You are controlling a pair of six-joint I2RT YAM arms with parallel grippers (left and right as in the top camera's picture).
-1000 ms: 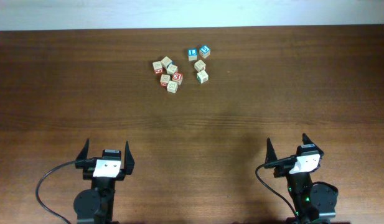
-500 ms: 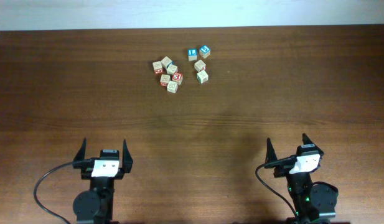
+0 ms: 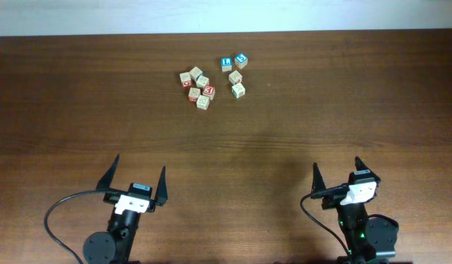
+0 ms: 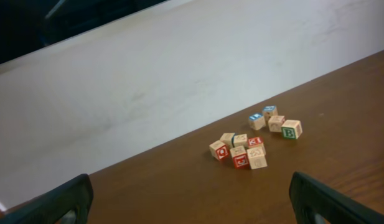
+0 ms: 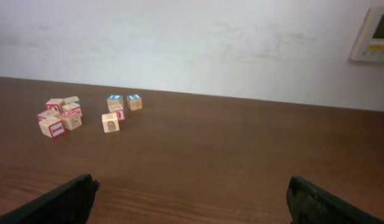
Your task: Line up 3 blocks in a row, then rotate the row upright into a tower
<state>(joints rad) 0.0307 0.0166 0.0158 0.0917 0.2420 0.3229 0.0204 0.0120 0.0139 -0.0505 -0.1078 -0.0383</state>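
Small wooden blocks lie in two loose groups at the far middle of the table. The left group (image 3: pixel 198 86) holds several tan cubes, among them one with a red letter face (image 3: pixel 209 91) and a tan one at the front (image 3: pixel 203 102). To its right sits a pale cube with greenish marks (image 3: pixel 239 89), seen as a green B (image 4: pixel 291 129) in the left wrist view. My left gripper (image 3: pixel 141 163) and right gripper (image 3: pixel 337 163) hang open and empty near the front edge, far from the blocks. Each wrist view shows its fingers spread wide over bare wood: left gripper (image 4: pixel 192 205), right gripper (image 5: pixel 192 205).
Two blue-faced cubes (image 3: pixel 226 63) (image 3: pixel 242 59) sit just behind the right group, with another tan cube (image 3: pixel 235 76) before them. A pale wall runs behind the table's far edge (image 3: pixel 226 32). A wall panel (image 5: pixel 373 34) shows at the upper right of the right wrist view.
My left gripper has moved forward a little and turned slightly to the right, still open. The right arm and the blocks have not moved.
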